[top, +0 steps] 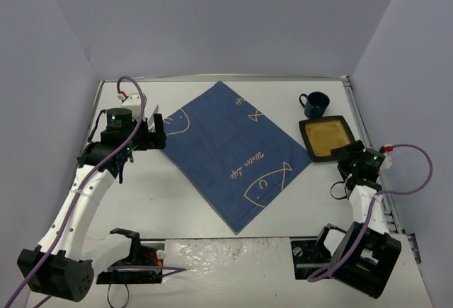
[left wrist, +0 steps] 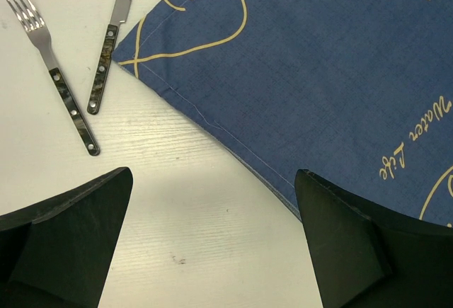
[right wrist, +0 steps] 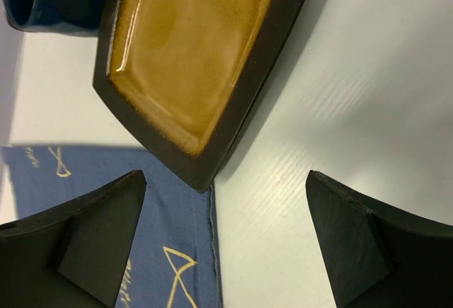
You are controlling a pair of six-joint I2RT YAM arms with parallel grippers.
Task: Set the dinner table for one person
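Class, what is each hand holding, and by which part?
Nothing. The left hand is open at the cloth's edge; the right hand is open near the plate.

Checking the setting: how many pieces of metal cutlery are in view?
2: a dark-handled steel fork and a matching knife, both on the white tabletop by a corner of the blue fish-print cloth. More may be hidden.

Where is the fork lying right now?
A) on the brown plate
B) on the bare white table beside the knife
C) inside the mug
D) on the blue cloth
B: the fork lies on the table next to the knife, just off the cloth.
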